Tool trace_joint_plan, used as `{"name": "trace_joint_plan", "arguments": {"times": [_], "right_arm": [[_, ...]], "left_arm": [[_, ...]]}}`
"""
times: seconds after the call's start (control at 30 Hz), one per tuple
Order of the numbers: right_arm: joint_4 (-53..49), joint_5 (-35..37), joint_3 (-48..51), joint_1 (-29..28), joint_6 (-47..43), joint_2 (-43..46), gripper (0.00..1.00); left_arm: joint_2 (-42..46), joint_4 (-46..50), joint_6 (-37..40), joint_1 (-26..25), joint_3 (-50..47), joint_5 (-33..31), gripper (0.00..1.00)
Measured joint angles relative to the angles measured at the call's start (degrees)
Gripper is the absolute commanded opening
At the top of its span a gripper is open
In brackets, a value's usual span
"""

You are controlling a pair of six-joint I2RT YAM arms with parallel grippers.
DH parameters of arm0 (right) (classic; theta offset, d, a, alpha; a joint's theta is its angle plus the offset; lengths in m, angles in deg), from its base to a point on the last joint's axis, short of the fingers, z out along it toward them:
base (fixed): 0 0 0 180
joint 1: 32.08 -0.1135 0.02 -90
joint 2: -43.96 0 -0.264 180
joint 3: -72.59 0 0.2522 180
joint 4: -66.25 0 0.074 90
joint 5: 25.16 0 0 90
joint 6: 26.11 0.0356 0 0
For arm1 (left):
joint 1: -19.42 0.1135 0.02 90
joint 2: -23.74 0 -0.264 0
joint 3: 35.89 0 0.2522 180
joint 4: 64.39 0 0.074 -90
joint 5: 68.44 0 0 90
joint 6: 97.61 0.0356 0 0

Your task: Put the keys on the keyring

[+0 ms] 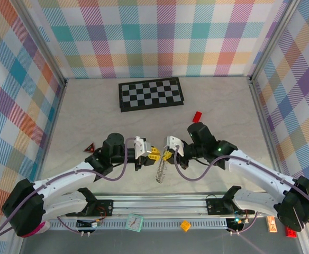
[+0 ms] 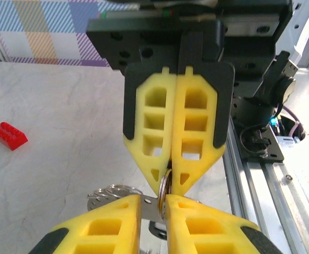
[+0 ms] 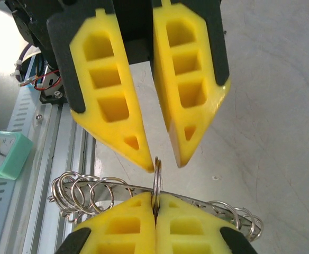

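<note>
The keyring (image 1: 161, 170), a flat grey metal ring fringed with wire loops, hangs edge-on between the two grippers, well above the table near the front rail. My right gripper (image 3: 155, 197) is shut on one small wire loop (image 3: 157, 174) of the keyring (image 3: 91, 189). Opposite it, my left gripper (image 3: 162, 164) has its yellow tips slightly apart on either side of the top of that same loop. In the left wrist view the loop (image 2: 166, 186) stands in the narrow gap of my left gripper (image 2: 164, 209), with the right gripper (image 2: 168, 182) clamped on it above. The keys are hidden.
A black-and-white chequered board (image 1: 151, 93) lies at the back. A red block (image 1: 197, 116) sits behind the right arm and a red triangle (image 1: 90, 148) left of the left arm. The aluminium rail (image 1: 160, 201) runs below the grippers, with a mint clock (image 1: 135, 222) in front.
</note>
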Motion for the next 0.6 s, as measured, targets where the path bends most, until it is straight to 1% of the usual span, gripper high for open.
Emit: {"name": "trace_joint_plan", "arguments": {"times": [0.23,0.4,0.47,0.53,0.57,0.6], "right_arm": [[-5.7,1.18,-4.39,-1.16,-4.35,-2.73,0.0],[-10.27,3.8,-8.46,-2.93,-7.72,-5.77,0.0],[-11.61,4.59,-9.4,-3.32,-8.79,-6.36,0.0],[-12.48,5.14,-9.94,-3.45,-9.6,-6.6,0.0],[-12.66,5.51,-10.05,-3.45,-9.88,-6.62,0.0],[-12.66,5.73,-10.05,-3.41,-9.9,-6.6,0.06]], "left_arm": [[-0.7,4.85,2.56,0.0,2.12,-0.02,0.17],[-1.57,7.54,3.3,0.0,3.43,0.26,0.17],[-1.88,8.63,3.67,0.0,4.0,0.52,0.12],[-2.19,9.51,4.04,0.0,4.52,0.98,0.03],[-2.21,9.92,4.22,-0.02,4.72,1.31,0.0],[-2.21,10.01,4.28,-0.02,4.74,1.31,0.0]]}}
